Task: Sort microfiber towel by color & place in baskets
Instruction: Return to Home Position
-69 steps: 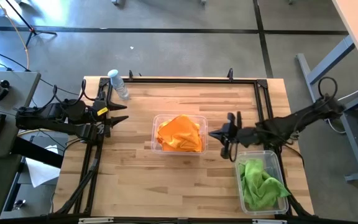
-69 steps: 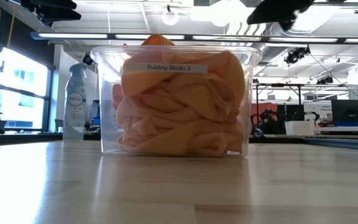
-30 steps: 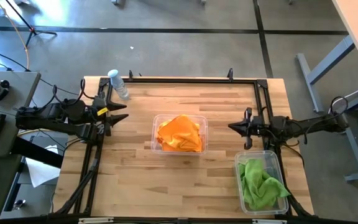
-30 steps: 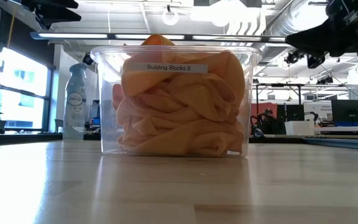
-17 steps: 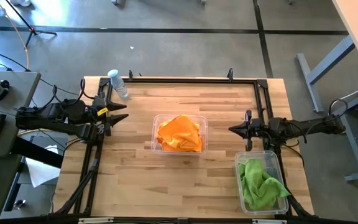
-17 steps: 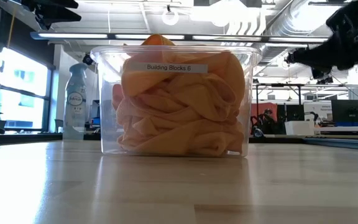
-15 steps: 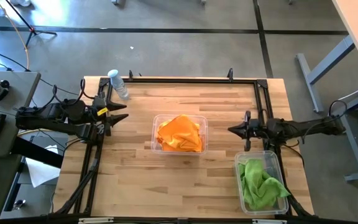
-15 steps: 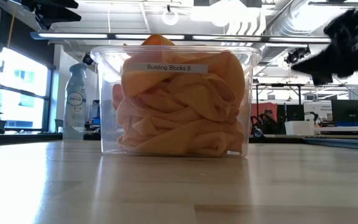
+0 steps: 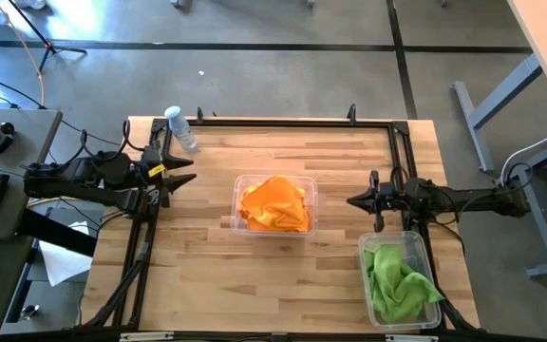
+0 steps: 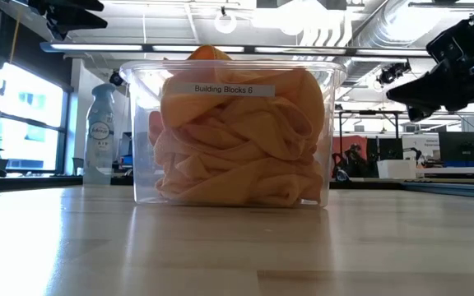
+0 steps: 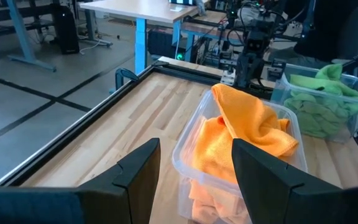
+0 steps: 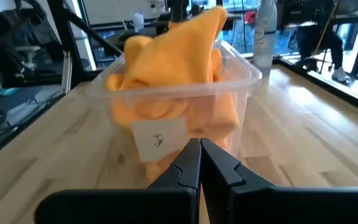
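A clear basket [image 9: 238, 190] in the middle of the table holds several orange towels [image 9: 273, 204], heaped above its rim [image 12: 173, 43]. A second clear basket [image 9: 364, 249] at the near right corner holds green towels [image 9: 397, 283]. My left gripper [image 9: 186, 171] hovers open at the table's left edge, pointing at the orange basket [image 11: 185, 149]. My right gripper [image 9: 352, 200] hovers shut to the right of the orange basket and beyond the green one, its fingertips [image 12: 199, 149] pointing at the orange basket. Neither gripper touches anything.
A spray bottle [image 9: 180, 128] stands at the far left corner, and shows behind the orange basket in the low view. A black frame [image 9: 283, 121] rims the table. Bare wood [image 9: 254, 285] lies in front of the orange basket.
My right gripper, shut throughout, has sunk lower and settled level at the table's right side, its tip edging slightly away from the orange basket. The towels and baskets have stayed in place.
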Controlling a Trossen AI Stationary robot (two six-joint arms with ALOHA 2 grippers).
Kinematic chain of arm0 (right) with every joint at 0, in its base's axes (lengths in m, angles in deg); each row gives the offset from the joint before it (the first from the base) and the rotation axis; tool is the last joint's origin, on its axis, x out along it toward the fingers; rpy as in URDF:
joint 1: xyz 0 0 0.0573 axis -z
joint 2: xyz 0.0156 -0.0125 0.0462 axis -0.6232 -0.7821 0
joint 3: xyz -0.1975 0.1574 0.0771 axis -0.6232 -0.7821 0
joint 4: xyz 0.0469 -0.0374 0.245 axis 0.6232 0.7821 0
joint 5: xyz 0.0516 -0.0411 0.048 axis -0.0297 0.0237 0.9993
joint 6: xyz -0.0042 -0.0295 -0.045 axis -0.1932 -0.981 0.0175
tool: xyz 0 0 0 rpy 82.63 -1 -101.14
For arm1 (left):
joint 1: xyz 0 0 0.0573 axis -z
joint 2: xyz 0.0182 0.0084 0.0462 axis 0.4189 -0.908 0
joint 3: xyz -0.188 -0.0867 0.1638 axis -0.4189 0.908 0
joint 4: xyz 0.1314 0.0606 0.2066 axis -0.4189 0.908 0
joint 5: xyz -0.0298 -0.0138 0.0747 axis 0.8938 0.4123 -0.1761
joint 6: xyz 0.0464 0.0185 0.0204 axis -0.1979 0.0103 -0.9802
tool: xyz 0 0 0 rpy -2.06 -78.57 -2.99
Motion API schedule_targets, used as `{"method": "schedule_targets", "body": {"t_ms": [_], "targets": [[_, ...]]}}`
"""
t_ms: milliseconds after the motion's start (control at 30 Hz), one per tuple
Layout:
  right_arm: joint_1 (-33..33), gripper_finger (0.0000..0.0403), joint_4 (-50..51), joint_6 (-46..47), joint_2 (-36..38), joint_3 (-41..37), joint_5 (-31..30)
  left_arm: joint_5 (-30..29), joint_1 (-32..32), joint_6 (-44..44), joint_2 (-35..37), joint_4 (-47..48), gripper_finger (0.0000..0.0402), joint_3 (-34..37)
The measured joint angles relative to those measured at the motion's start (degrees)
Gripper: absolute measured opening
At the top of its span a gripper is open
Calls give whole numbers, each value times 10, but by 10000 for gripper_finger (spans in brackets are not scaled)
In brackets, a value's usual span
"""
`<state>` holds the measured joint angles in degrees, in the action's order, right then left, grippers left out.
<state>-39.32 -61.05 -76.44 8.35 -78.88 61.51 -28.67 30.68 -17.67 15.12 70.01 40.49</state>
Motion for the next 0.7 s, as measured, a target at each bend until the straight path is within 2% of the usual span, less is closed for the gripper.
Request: {"method": "schedule_targets", "body": {"t_ms": [300,533,700], "targets": [[4,0,0,-2,-4,0,1,3,0,-48,0,-1,188,0],[4,0,0,-2,-4,0,1,8,0,-153,0,-38,188,0],[4,0,0,-2,-4,0,1,62,0,-210,15,-156,188,64]]}}
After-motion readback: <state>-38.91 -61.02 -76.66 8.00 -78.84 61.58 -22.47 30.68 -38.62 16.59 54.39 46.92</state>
